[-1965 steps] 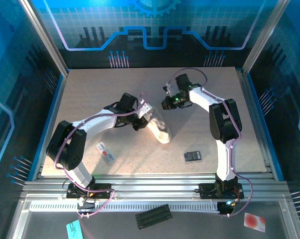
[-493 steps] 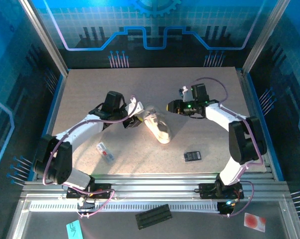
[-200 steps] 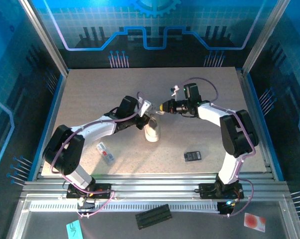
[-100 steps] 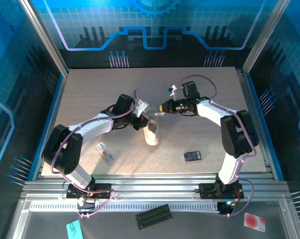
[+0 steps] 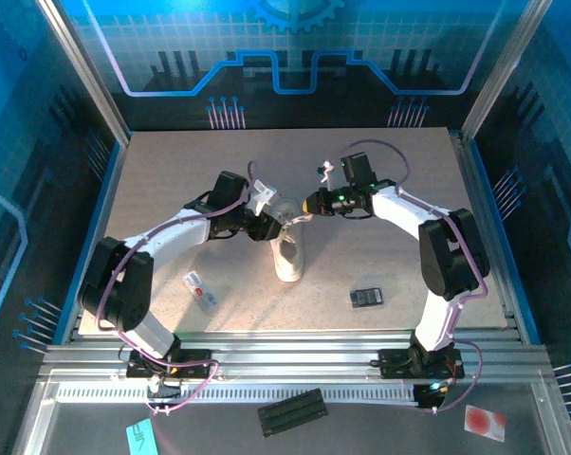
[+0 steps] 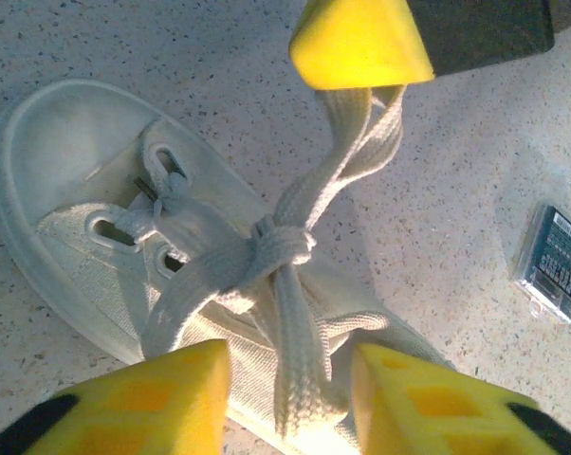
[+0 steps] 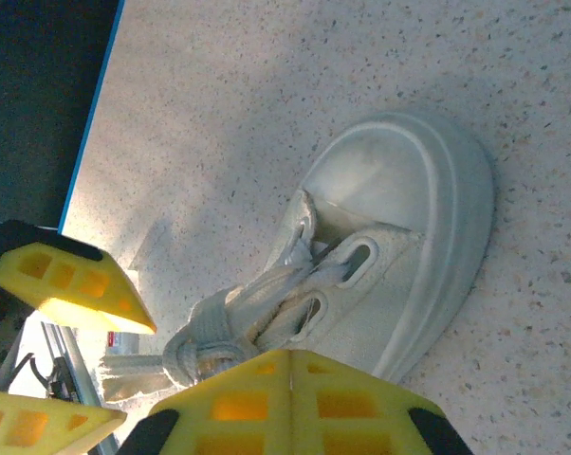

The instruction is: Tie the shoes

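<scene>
**Top view.** The shoe (image 5: 287,258) lies near the middle of the table (image 5: 172,180), its length running near to far, between the two arms. The left gripper (image 5: 269,224) stands just left of the shoe's far end. The right gripper (image 5: 306,203) stands just right of that end and a little farther back. The laces (image 5: 297,219) stretch from the shoe toward the right gripper. A black device (image 5: 366,297) lies near and to the right, apart from the shoe. A white-and-red packet (image 5: 200,289) lies near and to the left. Any writing on either is too small to read.

**Left wrist view.** The shoe (image 6: 67,152) lies slantwise, its rounded toe cap at upper left. The laces (image 6: 281,246) are crossed in a single knot over the tongue. From the knot, two strands rise into the yellow tip of the right gripper (image 6: 361,43), which pinches them. One strand runs down between the jaws of the left gripper (image 6: 290,379). These jaws are spread, and neither pad visibly touches the strand. The device (image 6: 551,261) at the right edge bears pale lettering, blurred beyond reading.

**Right wrist view.** The jaws of the right gripper (image 7: 290,379) are pressed together, with only a seam between the pads. The laces (image 7: 210,346) pass beneath them. The shoe (image 7: 409,199) shows its toe cap at the right. At lower left, the left gripper's pads (image 7: 67,284) stand spread, with a flat lace end beside them.
</scene>
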